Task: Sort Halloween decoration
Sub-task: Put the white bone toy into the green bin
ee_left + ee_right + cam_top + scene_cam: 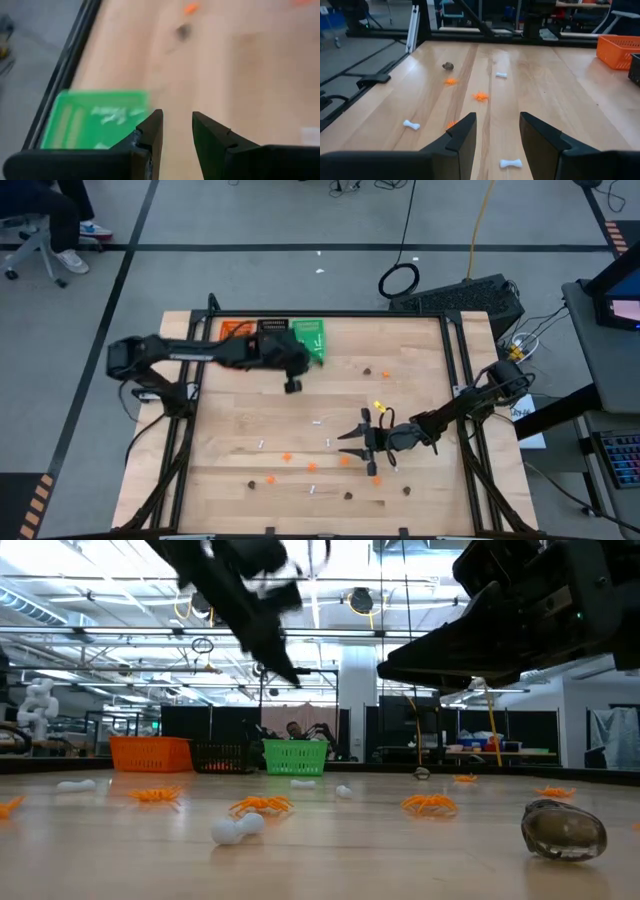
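Small decorations lie scattered on the wooden table: orange spiders [312, 466], dark brown blobs [367, 370] and white bones [319, 421]. The orange tray [234, 329], black tray [272, 328] and green tray [308, 338] stand in a row at the far edge. My left gripper [292, 385] hangs open and empty above the table, just on the near side of the green tray [95, 117]. My right gripper [355, 442] is open and empty, low over the table's middle right, pointing left. A white bone [510, 163] and an orange spider [480, 96] lie in front of it.
A black metal frame [455, 380] runs round the table. More trinkets lie along the near edge, among them a dark blob [565, 830] and a white bone [237, 828]. Bare wood lies between the trays and the table's middle.
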`<state>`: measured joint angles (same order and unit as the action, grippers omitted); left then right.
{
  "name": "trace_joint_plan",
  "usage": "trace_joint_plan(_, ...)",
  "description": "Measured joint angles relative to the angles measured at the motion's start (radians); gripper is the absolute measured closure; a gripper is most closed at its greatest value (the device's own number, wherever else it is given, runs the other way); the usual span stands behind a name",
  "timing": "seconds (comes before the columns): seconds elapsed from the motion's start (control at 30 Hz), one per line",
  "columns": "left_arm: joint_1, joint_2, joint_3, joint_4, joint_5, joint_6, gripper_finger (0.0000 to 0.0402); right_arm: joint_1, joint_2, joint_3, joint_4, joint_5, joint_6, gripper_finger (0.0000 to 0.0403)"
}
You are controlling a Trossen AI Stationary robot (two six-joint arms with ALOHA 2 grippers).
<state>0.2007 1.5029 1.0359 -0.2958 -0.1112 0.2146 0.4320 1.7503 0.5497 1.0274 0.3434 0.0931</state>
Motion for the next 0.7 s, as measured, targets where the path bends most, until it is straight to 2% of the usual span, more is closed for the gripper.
trace_joint_plan(0.2, -0.233, -0.079, 0.0, -0.062, 0.002, -0.058, 0.0299, 0.0, -0.094, 0.0, -0.144, 0.0, -0.012, 0.0266)
trace_joint_plan(0.4, -0.432, -0.014, -0.006, -0.008, -0.055, -0.105, 0.0299, 0.001, -0.153, 0.0, -0.274, -0.001, -0.005, 0.0266)
trace_joint_plan(0.53, -0.499, 0.064, -0.035, 0.1, -0.075, -0.136, 0.0299, 0.006, -0.183, 0.0, -0.366, -0.004, 0.033, 0.0266)
trace_joint_plan(0.63, -0.507, 0.126, -0.053, 0.18, -0.082, -0.202, 0.0299, 0.014, -0.193, 0.0, -0.416, -0.005, 0.05, 0.0266)
trace_joint_plan(0.7, -0.506, 0.152, -0.08, 0.236, -0.128, -0.232, 0.0299, 0.02, -0.194, 0.0, -0.431, -0.006, 0.052, 0.0266)
